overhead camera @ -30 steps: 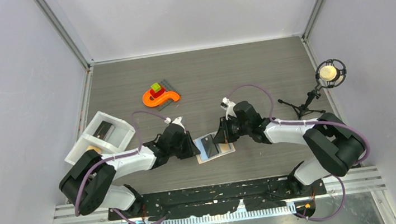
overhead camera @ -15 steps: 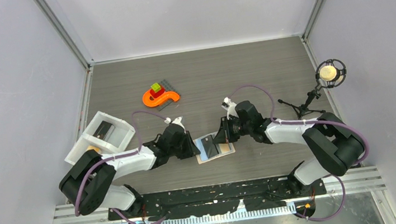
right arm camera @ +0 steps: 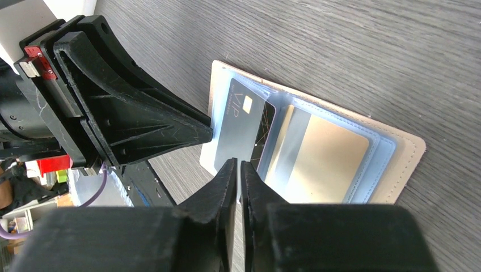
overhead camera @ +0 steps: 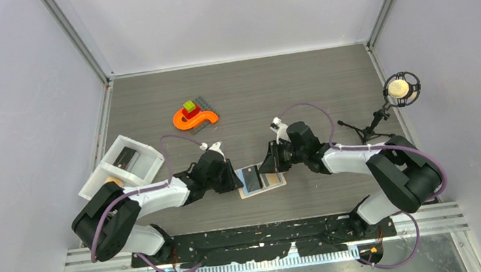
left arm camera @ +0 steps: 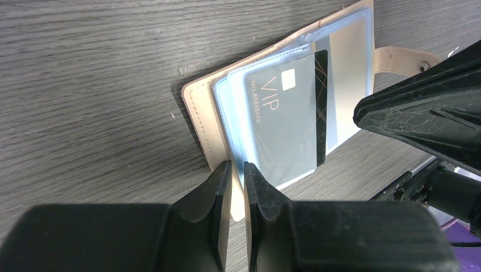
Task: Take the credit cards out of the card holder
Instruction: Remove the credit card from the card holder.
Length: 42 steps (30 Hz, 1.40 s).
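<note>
The beige card holder (overhead camera: 280, 181) lies open between the arms, with pale blue sleeves. My left gripper (overhead camera: 237, 180) is shut on its near edge (left arm camera: 199, 122), jaws pinching cover and sleeve at the fingertips (left arm camera: 225, 170). A dark grey VIP card (left arm camera: 283, 122) sticks partway out of a left sleeve; it also shows in the right wrist view (right arm camera: 241, 122). The orange-yellow card (right arm camera: 332, 164) sits inside the right sleeve. My right gripper (right arm camera: 239, 164) is shut, tips at the dark card's striped edge. In the left wrist view its tip (left arm camera: 363, 113) stands just off that edge.
A white two-compartment tray (overhead camera: 152, 161) stands at the left with a dark item (overhead camera: 125, 156) in it. An orange S-shaped toy (overhead camera: 195, 118) with blocks lies further back. A microphone on a small tripod (overhead camera: 401, 88) stands at the right.
The right gripper has hardly moved. The dark card now lies straighter and a little more to the left on the holder. The left arm has not moved.
</note>
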Each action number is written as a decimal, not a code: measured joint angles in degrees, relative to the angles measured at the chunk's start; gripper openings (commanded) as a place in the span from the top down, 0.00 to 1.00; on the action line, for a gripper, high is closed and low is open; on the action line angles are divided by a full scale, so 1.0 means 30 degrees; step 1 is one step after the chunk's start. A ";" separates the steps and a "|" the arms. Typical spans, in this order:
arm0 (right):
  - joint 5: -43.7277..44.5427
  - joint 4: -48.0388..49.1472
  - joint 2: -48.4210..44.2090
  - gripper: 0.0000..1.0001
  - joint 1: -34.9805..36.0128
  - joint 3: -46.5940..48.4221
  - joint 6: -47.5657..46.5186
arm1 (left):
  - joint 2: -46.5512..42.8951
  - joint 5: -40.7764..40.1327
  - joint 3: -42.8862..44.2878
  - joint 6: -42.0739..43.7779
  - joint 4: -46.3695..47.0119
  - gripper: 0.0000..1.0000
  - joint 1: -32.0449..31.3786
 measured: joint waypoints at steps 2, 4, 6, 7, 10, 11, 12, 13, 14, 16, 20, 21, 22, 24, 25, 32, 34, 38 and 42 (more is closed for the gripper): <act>-0.0029 -0.0066 0.0000 0.70 0.0000 0.0007 -0.0044 | 0.0022 0.0007 0.0000 0.0000 0.0015 0.83 0.0000; -0.0029 -0.0226 0.0000 0.69 0.0000 0.0007 -0.0160 | 0.0036 0.0029 0.0000 -0.0007 0.0022 0.83 0.0000; -0.0015 -0.0372 0.0044 0.69 0.0000 0.0007 -0.0240 | 0.0066 0.0058 0.0015 0.0000 0.0029 0.83 0.0000; -0.0007 -0.0430 0.0095 0.69 0.0000 0.0007 -0.0270 | 0.0073 0.0087 0.0015 -0.0007 0.0029 0.83 0.0000; 0.0044 -0.0452 0.0415 0.70 0.0000 0.0015 -0.0291 | 0.0087 0.0160 0.0029 0.0000 0.0029 0.83 0.0000; 0.0036 -0.0444 0.0590 0.70 0.0000 0.0022 -0.0291 | 0.0087 0.0160 0.0029 0.0000 0.0029 0.83 0.0000; 0.0036 -0.0430 0.0772 0.70 0.0000 0.0022 -0.0291 | 0.0087 0.0168 0.0029 0.0000 0.0029 0.83 0.0000; 0.0044 -0.0430 0.0925 0.70 0.0000 0.0022 -0.0291 | 0.0087 0.0160 0.0029 0.0000 0.0022 0.83 0.0000; 0.0051 -0.0430 0.1122 0.70 0.0007 0.0022 -0.0291 | 0.0087 0.0168 0.0029 0.0000 0.0022 0.83 0.0000; -0.0007 -0.0299 0.1443 0.70 0.0007 0.0044 -0.0270 | 0.0087 0.0168 0.0029 0.0000 0.0022 0.83 0.0000; -0.0146 0.0160 0.1894 0.72 0.0044 0.0255 -0.0226 | 0.0087 0.0168 0.0029 0.0000 0.0022 0.83 0.0000; -0.0189 0.0299 0.2004 0.73 0.0044 0.0270 -0.0211 | 0.0087 0.0168 0.0029 0.0000 0.0022 0.83 0.0000; -0.0248 0.0452 0.2120 0.74 0.0051 0.0270 -0.0182 | 0.0087 0.0168 0.0029 0.0000 0.0022 0.83 0.0000; -0.0328 0.0663 0.2251 0.77 0.0058 0.0270 -0.0131 | 0.0095 0.0168 0.0029 0.0000 0.0029 0.83 0.0000; -0.0342 0.0743 0.2302 0.81 0.0058 0.0270 -0.0124 | 0.0109 0.0168 0.0036 0.0000 0.0029 0.83 0.0000; -0.0372 0.0889 0.2419 0.95 0.0058 0.0270 -0.0007 | 0.0160 0.0189 0.0087 0.0000 -0.0007 0.83 0.0007; -0.0350 0.0750 0.2361 0.95 0.0058 0.0270 -0.0066 | 0.0197 0.0233 0.0117 0.0015 -0.0036 0.83 0.0022; -0.0168 -0.0073 0.1639 0.95 -0.0073 0.0270 -0.0488 | 0.0197 0.0364 0.0117 0.0073 0.0007 0.83 0.0058; -0.0066 -0.1275 0.0539 0.95 -0.0350 0.0270 -0.1195 | 0.0240 0.0444 0.0117 0.0102 0.0204 0.80 0.0058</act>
